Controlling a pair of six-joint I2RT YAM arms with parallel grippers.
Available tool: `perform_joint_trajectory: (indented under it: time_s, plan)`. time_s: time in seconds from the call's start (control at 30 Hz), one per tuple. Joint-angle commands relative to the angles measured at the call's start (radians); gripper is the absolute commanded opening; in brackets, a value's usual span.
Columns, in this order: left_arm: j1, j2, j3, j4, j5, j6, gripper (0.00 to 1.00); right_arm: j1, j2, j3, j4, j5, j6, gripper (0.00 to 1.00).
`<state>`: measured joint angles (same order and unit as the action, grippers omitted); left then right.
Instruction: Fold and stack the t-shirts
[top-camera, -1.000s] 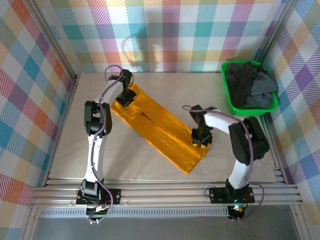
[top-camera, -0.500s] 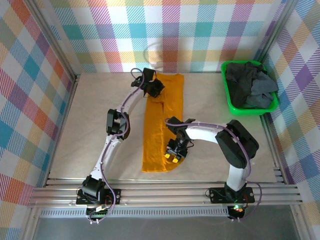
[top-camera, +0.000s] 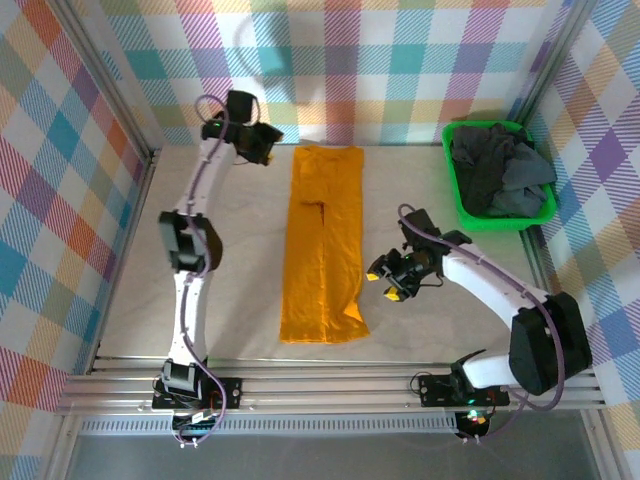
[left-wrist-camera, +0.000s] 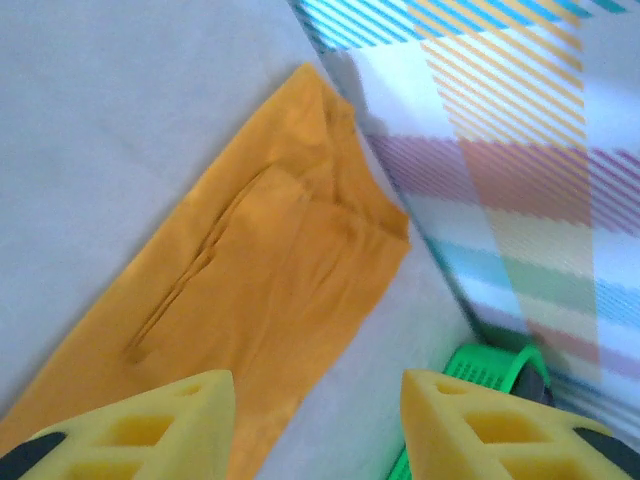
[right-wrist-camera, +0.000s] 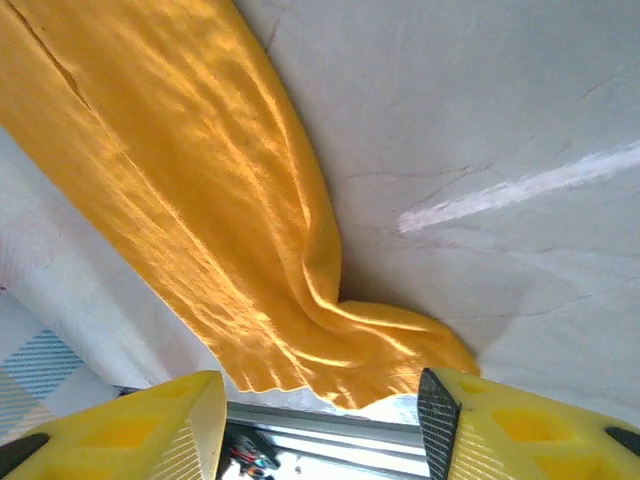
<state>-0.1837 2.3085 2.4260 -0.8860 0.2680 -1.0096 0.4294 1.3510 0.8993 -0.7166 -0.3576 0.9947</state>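
Along the left side of the table (top-camera: 230, 300), the left arm is stretching to the back corner. The left gripper (top-camera: 266, 146) is hanging by the checked wall (top-camera: 350, 60), just left of the orange trousers' far end and apart from it. In the left wrist view its yellow fingers (left-wrist-camera: 150, 420) are standing apart with nothing between them, and the trousers' far end (left-wrist-camera: 270, 290) is lying flat past them, its corner nearly touching the wall's foot.

In the middle, the orange trousers are lying as a long narrow strip, running from the back wall toward the front rail (top-camera: 330, 385). A fold line is running along its far half. Its near right corner is bunching up into a small ridge, as the right wrist view (right-wrist-camera: 330, 330) shows.

Right of the trousers, the right gripper (top-camera: 385, 285) is hovering near the strip's right edge, with bare table between them. Its jaws are also standing open and holding nothing, and a pale streak (right-wrist-camera: 520, 190) is crossing the table beside it.

At the back right corner, a green basket (top-camera: 497, 223) is holding a heap of dark shirts (top-camera: 497, 170), well apart from both grippers.

Counting up: two arms, two grippers, one pair of orange trousers and one basket. How many dark shirts are making up the crumpled heap cannot be told.
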Motion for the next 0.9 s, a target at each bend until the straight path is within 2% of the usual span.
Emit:
perform_joint_trajectory:
  time_s: [0.0,0.1,0.17,0.23,0.33,0.47,0.67,0.87]
  plan:
    - [-0.04,-0.227,-0.365,-0.152,0.044,0.129,0.42,0.0,0.026,0.005,-0.146,-0.046,-0.217,0.5]
    - [-0.067,-0.456,-0.824,-0.083,0.137,0.218,0.33,0.011,0.064,-0.03,-0.114,-0.109,-0.242,0.46]
    - [-0.104,-0.561,-1.1,-0.06,0.237,0.289,0.33,0.048,0.109,-0.024,-0.107,-0.116,-0.273,0.44]
    - [-0.138,-0.634,-1.348,0.001,0.366,0.309,0.34,0.111,0.167,0.007,-0.134,-0.069,-0.316,0.43]
    - [-0.194,-0.76,-1.594,0.1,0.418,0.275,0.37,0.195,0.238,0.03,-0.137,-0.047,-0.335,0.43]
    - [-0.264,-0.831,-1.682,0.148,0.417,0.228,0.42,0.258,0.265,0.0,-0.072,-0.04,-0.285,0.43]
    - [-0.317,-0.797,-1.703,0.191,0.389,0.208,0.42,0.283,0.303,-0.017,-0.029,-0.013,-0.24,0.42]
    - [-0.34,-0.716,-1.715,0.271,0.381,0.205,0.34,0.303,0.347,0.003,-0.011,-0.003,-0.22,0.43]
